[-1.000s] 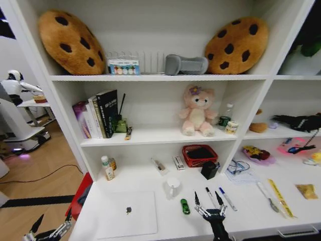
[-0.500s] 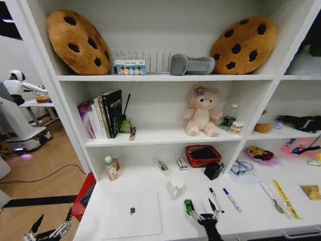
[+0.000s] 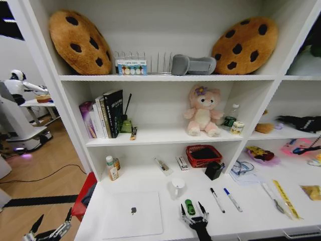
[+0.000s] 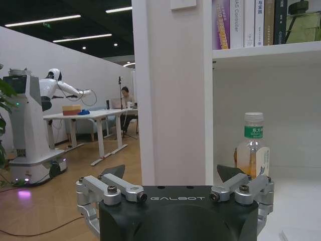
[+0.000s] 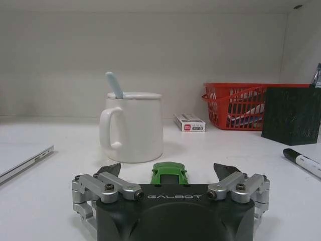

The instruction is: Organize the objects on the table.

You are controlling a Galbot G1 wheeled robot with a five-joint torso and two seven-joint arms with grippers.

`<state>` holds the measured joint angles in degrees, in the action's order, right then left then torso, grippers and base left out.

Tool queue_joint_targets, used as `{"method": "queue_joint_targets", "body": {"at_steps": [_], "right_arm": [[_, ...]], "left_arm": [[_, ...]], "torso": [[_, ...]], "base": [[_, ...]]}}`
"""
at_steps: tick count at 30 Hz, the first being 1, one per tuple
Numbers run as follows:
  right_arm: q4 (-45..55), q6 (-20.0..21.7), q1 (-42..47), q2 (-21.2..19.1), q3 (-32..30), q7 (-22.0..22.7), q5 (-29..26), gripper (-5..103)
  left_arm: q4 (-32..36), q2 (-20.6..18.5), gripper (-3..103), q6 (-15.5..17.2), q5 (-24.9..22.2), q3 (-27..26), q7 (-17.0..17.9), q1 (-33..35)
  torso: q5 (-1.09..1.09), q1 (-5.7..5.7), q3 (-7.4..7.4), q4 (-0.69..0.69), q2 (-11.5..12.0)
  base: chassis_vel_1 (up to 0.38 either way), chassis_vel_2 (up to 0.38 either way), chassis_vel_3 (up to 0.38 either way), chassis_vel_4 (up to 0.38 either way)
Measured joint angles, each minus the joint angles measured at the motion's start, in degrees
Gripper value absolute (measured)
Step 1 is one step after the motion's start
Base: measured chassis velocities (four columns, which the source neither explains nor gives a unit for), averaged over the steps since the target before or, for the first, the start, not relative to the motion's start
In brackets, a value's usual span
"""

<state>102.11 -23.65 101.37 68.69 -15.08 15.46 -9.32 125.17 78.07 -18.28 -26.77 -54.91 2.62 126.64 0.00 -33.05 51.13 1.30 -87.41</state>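
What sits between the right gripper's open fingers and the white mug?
The green toy car lies between the right gripper and the white mug, seen in the right wrist view; bare table surrounds it.

green toy car (image 5: 169,172), white mug (image 5: 133,125), red mesh basket (image 5: 234,105), black pen cup (image 5: 290,115), silver laptop (image 3: 133,214)
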Motion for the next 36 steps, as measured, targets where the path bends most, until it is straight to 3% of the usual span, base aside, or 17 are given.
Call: {"method": "queue_joint_targets", "body": {"at_steps": [4,9,10,16,17,20,26,29,32,36], "right_arm": [[-0.07,0.5,0.36,0.37,0.37,0.51,0.09,101],[-0.11,0.53,0.67,0.25,0.27,1.27,0.0,82],[-0.11,0.53,0.67,0.25,0.27,1.27,0.0,82],[0.67,0.77,0.59,0.04,0.14,1.56,-0.19,55],[0.67,0.77,0.59,0.04,0.14,1.56,-0.19,55],[0.96,0.96,0.77,0.03,-0.11,2.16,-0.68,38],[1.37,0.94,1.07,0.31,-0.34,2.43,-0.6,31],[2.46,0.83,1.74,0.53,-0.7,2.52,-0.37,22],[5.72,0.52,4.15,0.44,-1.68,2.78,-0.04,6],[7.19,-0.23,5.66,0.25,-2.36,2.78,0.63,1]], "left_arm": [[0.0,0.0,100,0.0,0.0,0.0,0.0,0.0],[0.0,0.0,100,0.0,0.0,0.0,0.0,0.0],[0.0,0.0,100,0.0,0.0,0.0,0.0,0.0],[0.0,0.0,100,0.0,0.0,0.0,0.0,0.0],[0.0,0.0,100,0.0,0.0,0.0,0.0,0.0],[0.0,0.0,100,0.0,0.0,0.0,0.0,0.0],[0.0,0.01,100,0.0,0.0,0.0,-0.01,0.0],[0.0,0.0,100,0.0,0.0,0.0,-0.01,0.0],[0.0,0.0,100,0.0,0.0,0.0,-0.01,0.0],[0.0,0.0,100,0.0,0.0,0.0,-0.01,0.0]], "torso": [[0.0,0.0,0.0,0.0,0.0],[0.0,0.0,0.0,0.0,0.0],[0.0,0.0,0.0,0.0,0.0],[0.0,0.0,0.0,0.0,0.0],[0.0,0.0,0.0,0.0,0.0],[0.0,0.0,0.0,0.0,0.0],[0.0,0.0,0.0,-0.01,0.0],[0.0,0.0,0.0,0.0,0.0],[0.0,0.0,0.0,0.0,0.0],[-0.01,0.0,0.0,0.0,0.0]], "base": [[0.0,0.0,0.0,0.0],[0.0,0.0,0.0,0.0],[0.0,0.0,0.0,0.0],[0.0,0.0,0.0,0.0],[0.0,0.0,0.0,0.0],[0.0,0.0,0.0,0.0],[0.0,0.0,0.0,0.0],[0.0,0.0,0.0,0.0],[0.0,0.0,0.0,0.0],[0.0,0.0,0.0,0.0]]}}
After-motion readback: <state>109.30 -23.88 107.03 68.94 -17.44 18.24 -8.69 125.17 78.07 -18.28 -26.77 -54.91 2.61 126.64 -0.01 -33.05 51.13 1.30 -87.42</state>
